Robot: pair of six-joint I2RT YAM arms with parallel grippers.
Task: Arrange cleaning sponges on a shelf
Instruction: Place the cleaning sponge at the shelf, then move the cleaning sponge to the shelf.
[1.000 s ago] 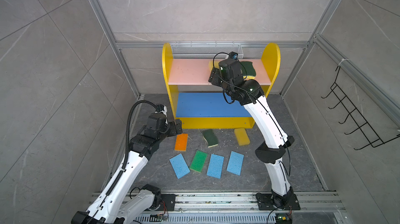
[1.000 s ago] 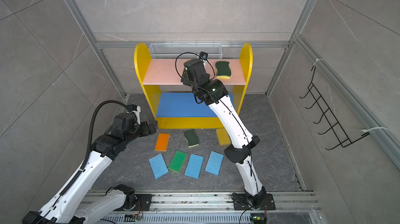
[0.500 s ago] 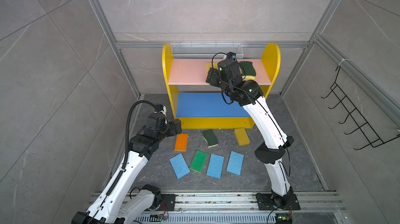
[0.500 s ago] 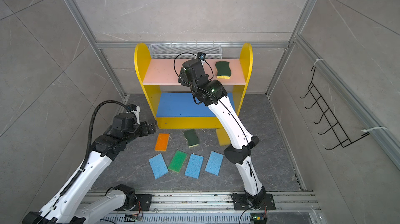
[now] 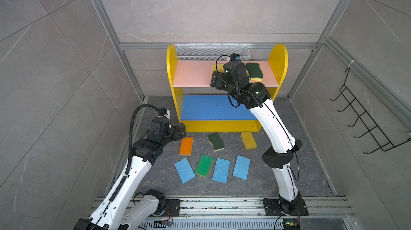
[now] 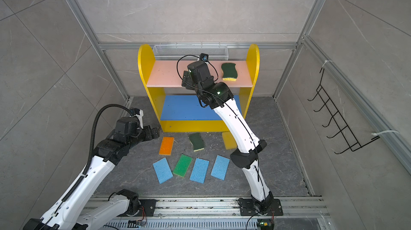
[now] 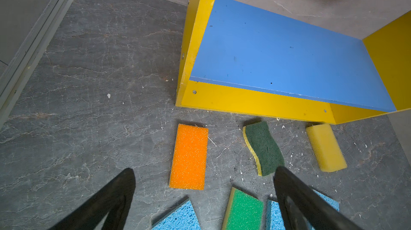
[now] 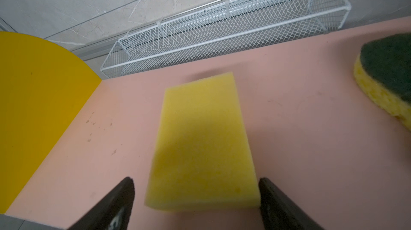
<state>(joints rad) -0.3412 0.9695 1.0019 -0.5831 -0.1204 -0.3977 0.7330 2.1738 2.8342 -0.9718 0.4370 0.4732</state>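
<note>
The shelf (image 5: 275, 62) stands at the back. On its pink upper board (image 5: 191, 73) lie a plain yellow sponge (image 8: 200, 142) and a wavy dark-green sponge (image 6: 229, 71). My right gripper (image 8: 195, 180) is open, its fingers either side of the yellow sponge's near end, with a gap on one side. On the floor in front of the shelf lie an orange sponge (image 5: 186, 146), a wavy green one (image 5: 215, 141), a yellow one (image 5: 248, 140), a bright green one (image 5: 204, 164) and three light blue ones (image 5: 221, 170). My left gripper (image 7: 203, 170) hangs open and empty over the orange sponge's near end.
The blue middle board (image 5: 211, 106) holds nothing. A white wire mesh basket (image 5: 211, 52) hangs on the wall behind the shelf. A black wire hook rack (image 5: 364, 115) is on the right wall. Aluminium frame posts (image 5: 298, 80) flank the shelf.
My right gripper's jaws have spread wider round the yellow sponge on the pink board, and the wrist has shifted slightly left. The left arm has not moved.
</note>
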